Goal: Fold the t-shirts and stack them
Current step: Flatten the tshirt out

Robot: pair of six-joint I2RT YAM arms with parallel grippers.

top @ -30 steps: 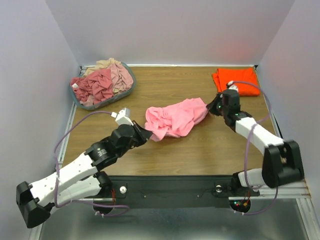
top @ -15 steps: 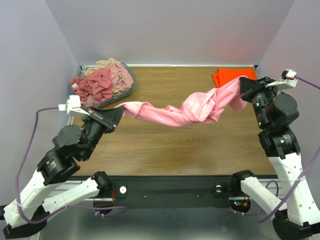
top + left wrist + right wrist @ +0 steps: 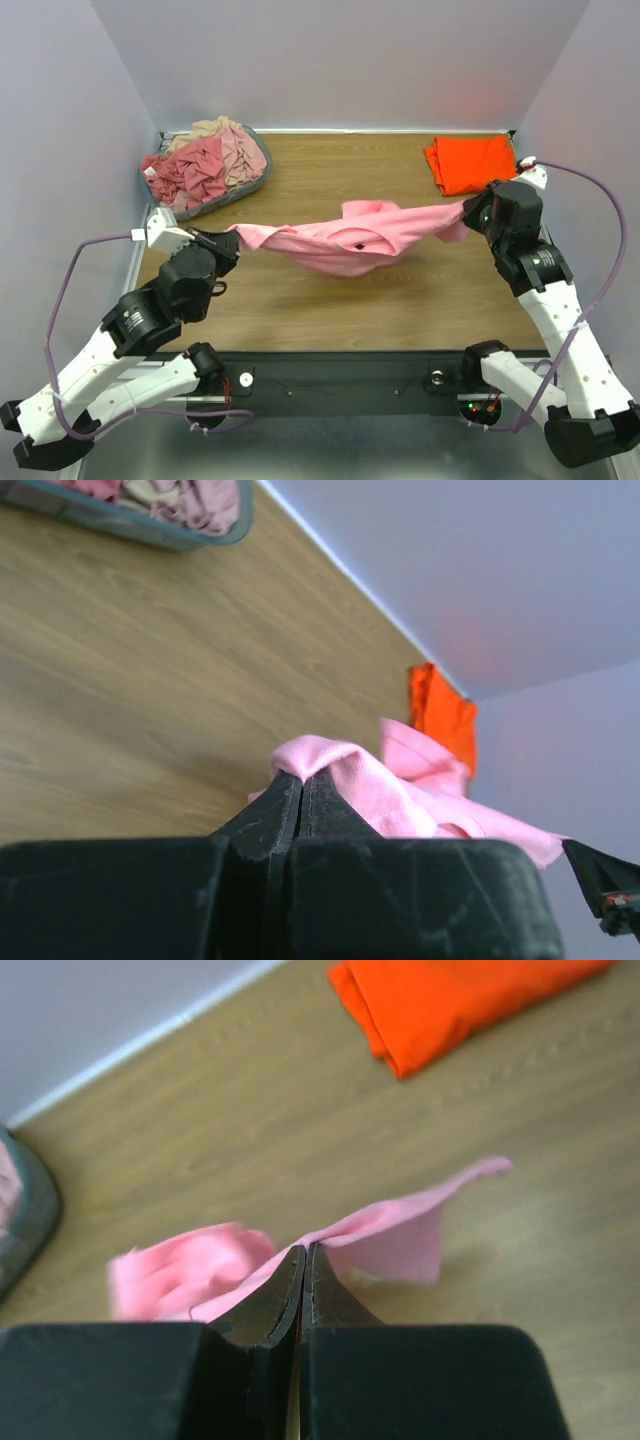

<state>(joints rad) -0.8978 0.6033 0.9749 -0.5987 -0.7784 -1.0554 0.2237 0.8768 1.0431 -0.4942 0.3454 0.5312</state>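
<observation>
Pink shirt (image 3: 350, 240) is up off the table (image 3: 400, 300), slung like a hammock between the two arms, just right of the basket (image 3: 220, 202) and a little nearer the arm bases than it. Left gripper (image 3: 228, 243) is pinched tight on the end closest to the basket, jaws closed with cloth bunched at the tips. Right gripper (image 3: 468, 213) is clamped the same way on the other end, well away from the basket. Each arm has its own end, so neither is nearer.

The long axis runs from the basket side across toward the orange shirt (image 3: 470, 163), its right end a touch further back than its left. The middle sags and a fold has flopped over the top. Collar or hem, I can't tell which end is which.

The orange shirt lies folded at the back, far across from the basket, and more shirts are heaped in the basket.

My read: laying this one flat calls for both arms to lower together along that same line, with the span taut.
</observation>
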